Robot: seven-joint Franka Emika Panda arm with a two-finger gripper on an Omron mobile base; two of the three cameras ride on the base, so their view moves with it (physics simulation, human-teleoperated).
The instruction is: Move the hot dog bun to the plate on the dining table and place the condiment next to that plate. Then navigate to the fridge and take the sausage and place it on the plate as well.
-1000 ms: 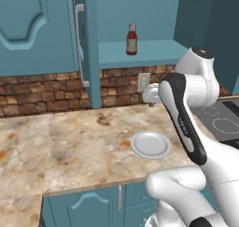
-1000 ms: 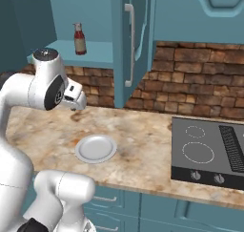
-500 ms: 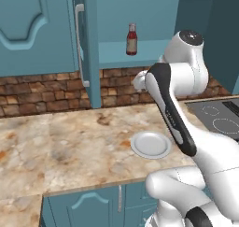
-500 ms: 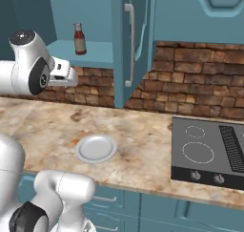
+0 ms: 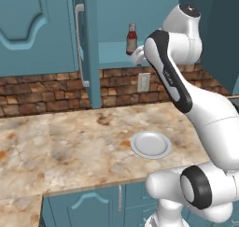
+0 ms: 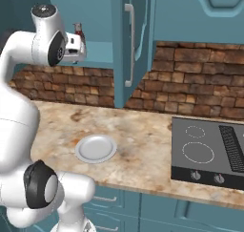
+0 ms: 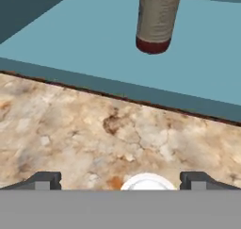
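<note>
Left base view: the condiment [image 5: 132,39] stands upright on a teal shelf [image 5: 112,53], the arm raised beside it. Right base view: a white plate [image 6: 96,148] lies on the tabletop [image 6: 143,135]. Hand view: the end effector [image 7: 120,181] is wide open, empty.

Teal cabinets [image 5: 37,30] fill the upper left of the left base view, above a brick wall [image 5: 46,88] and marbled counter [image 5: 56,146]; a black hob [image 6: 209,152] sits lower right in the right base view
</note>
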